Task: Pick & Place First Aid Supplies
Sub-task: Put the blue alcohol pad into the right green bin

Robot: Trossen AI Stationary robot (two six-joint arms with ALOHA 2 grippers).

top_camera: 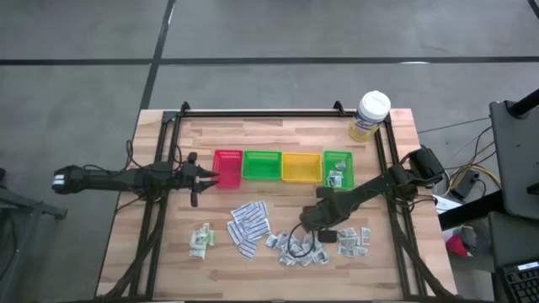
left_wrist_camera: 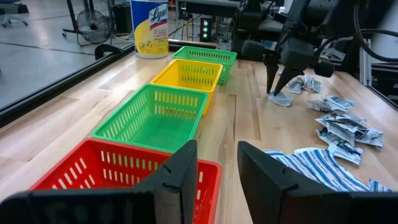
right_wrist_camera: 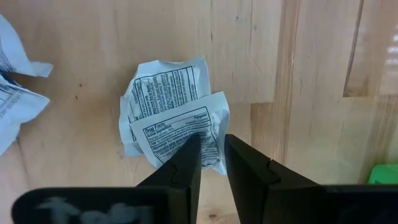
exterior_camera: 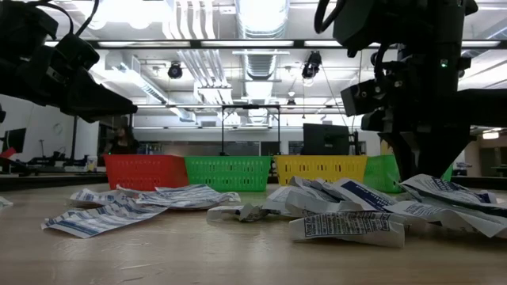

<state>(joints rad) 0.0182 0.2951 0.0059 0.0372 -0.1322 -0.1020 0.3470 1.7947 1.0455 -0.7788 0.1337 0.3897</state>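
Note:
The first aid supplies lie loose on the near half of the wooden table: long striped strips (top_camera: 248,225), pale green-white sachets (top_camera: 200,240) and small printed squares (top_camera: 354,240). My right gripper (right_wrist_camera: 211,140) points straight down over two overlapping white printed packets (right_wrist_camera: 168,106). Its fingers stand open by a narrow gap, and the upper packet's edge (right_wrist_camera: 219,127) lies in that gap. The same gripper (left_wrist_camera: 273,92) shows over that packet (left_wrist_camera: 281,99) in the left wrist view. My left gripper (left_wrist_camera: 217,162) waits open and level at the red tray (top_camera: 227,168). My right gripper has its fingertips (right_wrist_camera: 191,144) down at the upper packet, which lies flat on the table. I cannot tell whether they touch it.
Red, green (top_camera: 261,166), yellow (top_camera: 301,167) and a second green tray (top_camera: 338,158) stand in a row across the table's middle; the last holds a few packets. A white-lidded tub (top_camera: 370,115) stands at the far right corner. A black frame (top_camera: 253,114) edges the table.

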